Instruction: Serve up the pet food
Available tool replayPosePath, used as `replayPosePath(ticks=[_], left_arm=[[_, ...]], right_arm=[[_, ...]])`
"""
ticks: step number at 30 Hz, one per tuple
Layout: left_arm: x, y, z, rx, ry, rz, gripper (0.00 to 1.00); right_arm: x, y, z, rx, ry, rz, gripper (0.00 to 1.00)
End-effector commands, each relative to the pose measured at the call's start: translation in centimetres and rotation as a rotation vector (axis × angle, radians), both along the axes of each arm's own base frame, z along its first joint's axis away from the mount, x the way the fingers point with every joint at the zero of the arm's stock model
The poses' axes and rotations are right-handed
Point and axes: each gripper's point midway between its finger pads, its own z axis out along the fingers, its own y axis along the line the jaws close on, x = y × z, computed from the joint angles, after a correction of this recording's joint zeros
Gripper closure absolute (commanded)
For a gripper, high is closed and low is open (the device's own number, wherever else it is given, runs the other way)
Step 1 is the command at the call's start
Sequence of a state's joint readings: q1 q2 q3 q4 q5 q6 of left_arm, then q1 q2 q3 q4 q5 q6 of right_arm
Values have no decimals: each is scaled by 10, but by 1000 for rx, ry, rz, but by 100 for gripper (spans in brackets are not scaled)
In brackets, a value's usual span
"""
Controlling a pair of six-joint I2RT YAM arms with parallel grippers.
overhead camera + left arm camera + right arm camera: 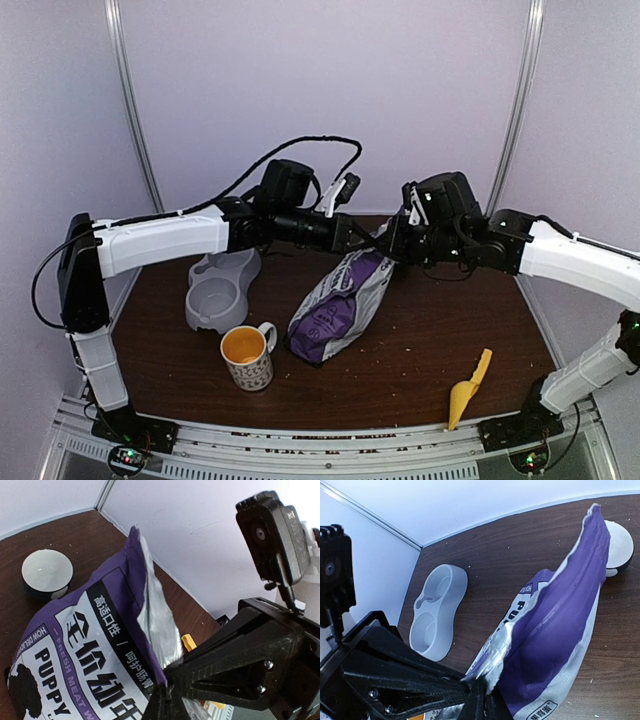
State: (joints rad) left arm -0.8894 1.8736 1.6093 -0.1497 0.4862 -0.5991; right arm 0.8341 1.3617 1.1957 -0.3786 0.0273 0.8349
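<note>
The purple "PUPPY FOOD" bag [338, 308] lies slanted mid-table with its torn top lifted toward the back. My left gripper [362, 238] and right gripper [390, 246] meet at that top edge. In the left wrist view my gripper [169, 696] is shut on the silver-lined lip of the bag [85, 645], with the right gripper's black fingers [240, 655] right beside it. In the right wrist view my gripper [482, 700] is shut on the same lip of the bag [560, 640]. No kibble shows; it is hidden inside the bag.
A grey double pet bowl [215, 290] sits left of the bag, also in the right wrist view [437, 610]. An orange-lined mug [247, 355] stands near front. A yellow scoop [468, 388] lies front right. A white round bowl [620, 545] sits behind the bag.
</note>
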Motion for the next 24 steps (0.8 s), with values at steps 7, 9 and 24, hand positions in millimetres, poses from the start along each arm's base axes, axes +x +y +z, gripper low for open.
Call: replayPosePath(ticks=[7,9,24], left_arm=[[-29,3,85,-106,-331,42,100],[-28,6,86,-97,-342,60,100],[-32,21,103,-116,-383,104,100]], right_arm=[[-5,-59,-63,-434,80,-124,100],[-5,-65,-64,-455,73,-140,100],[-8,-76,-48,-431,48,-174,100]])
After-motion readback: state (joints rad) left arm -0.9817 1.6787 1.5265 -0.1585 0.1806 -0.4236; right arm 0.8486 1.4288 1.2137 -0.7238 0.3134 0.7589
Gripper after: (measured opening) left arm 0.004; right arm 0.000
